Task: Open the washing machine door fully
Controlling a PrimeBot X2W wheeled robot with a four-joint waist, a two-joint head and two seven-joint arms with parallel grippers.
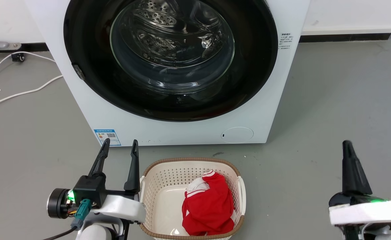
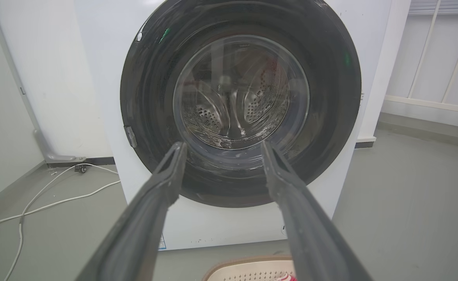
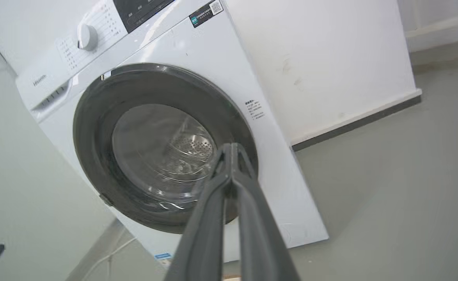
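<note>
Glossy black washing machine door (image 1: 171, 56) closed flush on the white washing machine (image 1: 182, 131) at far centre, left gripper (image 1: 120, 142) near left, fingers spread, empty, right gripper (image 1: 347, 144) near right, fingers pressed together, empty

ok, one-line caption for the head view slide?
Washing machine door shut; left pincer open, right pincer shut, both short of it, flanking a laundry basket holding a red garment.

Bare laundry room: white boxy front-loading washing machine (image 1: 169, 131), cream perforated plastic basket (image 1: 169, 175) just before it, grey floor (image 1: 332, 100).
</note>
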